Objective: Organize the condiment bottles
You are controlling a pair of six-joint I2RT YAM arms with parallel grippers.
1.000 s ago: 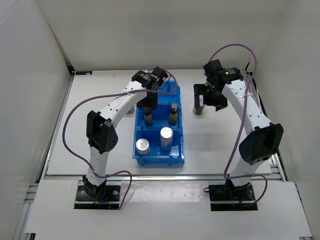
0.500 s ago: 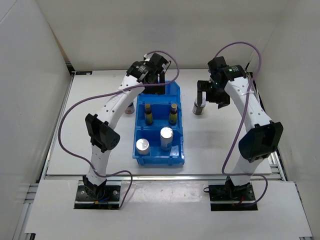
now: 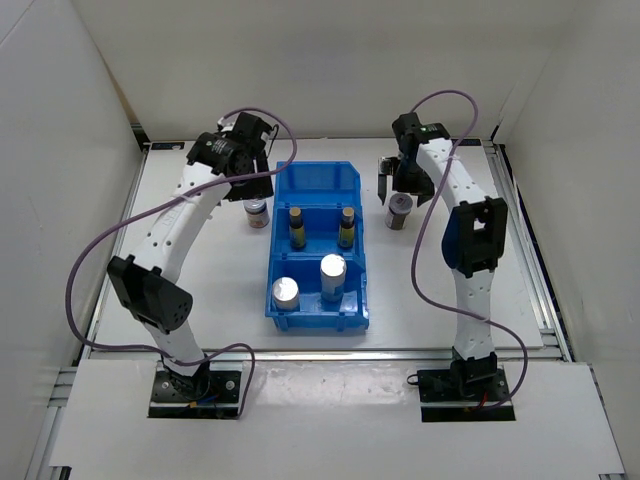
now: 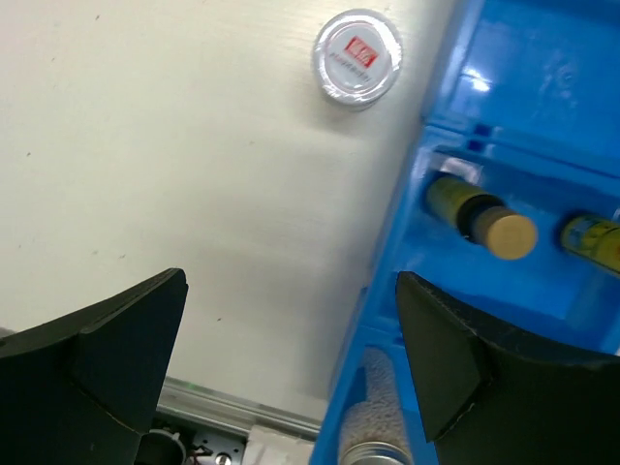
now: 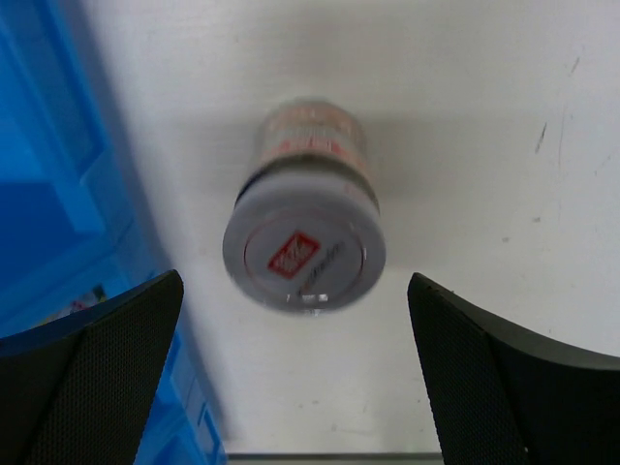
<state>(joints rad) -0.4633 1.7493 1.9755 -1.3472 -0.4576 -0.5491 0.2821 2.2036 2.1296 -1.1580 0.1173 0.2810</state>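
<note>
Left fingers (image 4: 107, 349) are matte black wedges, spread wide and gripping nothing. They hang over bare pale counter (image 3: 200, 270), beside the left wall of the glossy blue plastic bin (image 3: 318, 318). Right fingers (image 5: 97, 368) are black with a fine mesh texture, also fully released. The right squat jar (image 5: 305, 254) sits centred below them with clear gaps either side (no contact). It is a dark round jar with a smooth pale lid and a red logo. The left squat jar (image 4: 356, 57) matches it and stands upright on the counter near the bin's left wall.

Both slim yellow bottles (image 3: 296, 227) (image 3: 347, 227) stand in the middle compartment. The two silver-topped cylinders (image 3: 286, 292) (image 3: 333, 272) stand in the near one.

A second ago the left fingers were about half open over the bin's far end. They have since opened and swung left, off the bin. The right fingers were higher up and have come down towards their jar. The bottles in the bin haven't moved.

A strip of counter separates each jar from the bin wall, with wider open counter on the outer sides. The far compartment shows bare blue floor.
</note>
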